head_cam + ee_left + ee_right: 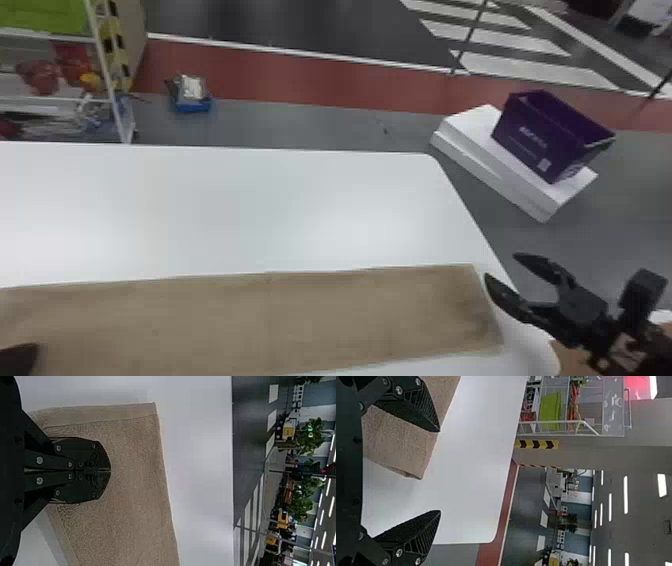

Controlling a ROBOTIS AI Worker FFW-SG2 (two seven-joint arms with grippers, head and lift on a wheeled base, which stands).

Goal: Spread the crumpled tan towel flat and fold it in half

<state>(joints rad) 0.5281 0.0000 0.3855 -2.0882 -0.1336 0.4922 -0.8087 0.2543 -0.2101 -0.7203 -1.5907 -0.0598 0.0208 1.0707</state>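
The tan towel (260,320) lies spread as a long, smooth strip along the near side of the white table, its right end near the table's right edge. My right gripper (500,267) stands open just off that end, over the table edge. In the right wrist view the towel (399,435) passes behind one finger of the open right gripper (440,471). At the bottom left corner is the dark tip of my left gripper (19,357). The left wrist view has the left gripper (110,470) shut above the towel's other end (134,475); whether it pinches cloth I cannot tell.
The white table (240,210) stretches beyond the towel. On the floor to the right, a purple box (545,135) rests on white boxes (480,160). A rack (107,75) with a green bin stands at the back left, and a small blue container (194,100) sits on the floor.
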